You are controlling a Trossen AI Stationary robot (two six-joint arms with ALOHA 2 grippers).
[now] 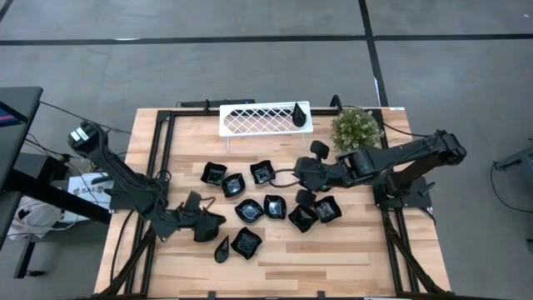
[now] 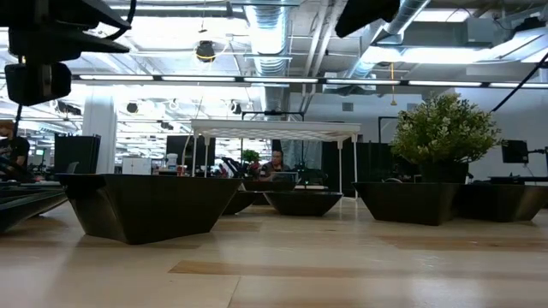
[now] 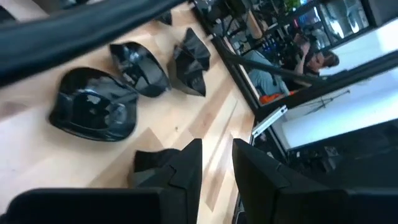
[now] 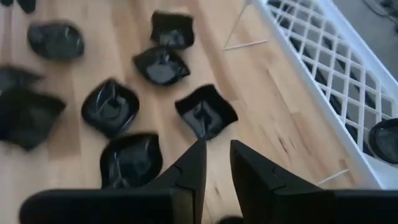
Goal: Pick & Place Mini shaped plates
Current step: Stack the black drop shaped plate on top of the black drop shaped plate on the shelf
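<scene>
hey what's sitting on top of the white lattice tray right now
One teardrop-shaped black plate lies at the right end of the white lattice tray. The rest of its lattice shows bare. What is beneath the tray is the wooden table top.

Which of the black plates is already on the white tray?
The teardrop plate at the right end of the white tray. It is the only one on the lattice; all other plates lie on the table.

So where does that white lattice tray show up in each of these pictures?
High view: white lattice tray at the table's far edge, one black teardrop plate in it.
Low view: seen edge-on as a raised white shelf in the middle distance.
Left wrist view: not in it.
Right wrist view: along the picture's right side.
Shared landmark: the green bushy plant beside the tray, also in the low view.
</scene>
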